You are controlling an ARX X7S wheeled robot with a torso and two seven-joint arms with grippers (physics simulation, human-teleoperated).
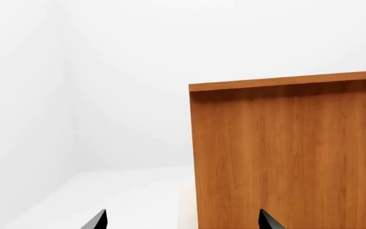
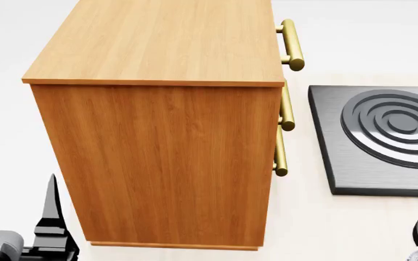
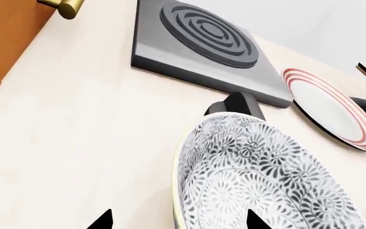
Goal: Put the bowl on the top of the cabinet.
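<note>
– Between the tips of the right gripper (image 3: 177,220), what does the right wrist panel show?

– It shows the near rim of the bowl (image 3: 259,186). 1 black fingertip (image 3: 103,220) lies outside the rim and apart from it, while the other overlaps the patterned inside. The jaws stand spread wide, released, and nothing is clamped. The bowl sits low over the pale table (image 3: 75,143). Whether its base touches the surface cannot be told.

– And the left gripper (image 1: 181,220)?

– Only 2 dark tips show at the edge of the left wrist panel, set well apart with nothing between them, so this gripper is also released. It faces a plain side wall of the cabinet (image 2: 158,163), near that wall but apart from it.

– Where does the bowl lie relative to the cabinet?

– In the head panel, only a grey patterned sliver shows at the lower right corner. It is well apart from the cabinet and on the side that bears the 3 brass handles (image 2: 290,46). The cabinet's flat top carries nothing.

– What lies beyond the bowl?

– A dark grey slab (image 3: 170,52) with raised concentric rings lies on the table between the cabinet and a flat plate (image 3: 326,107) with red rim rings.
</note>
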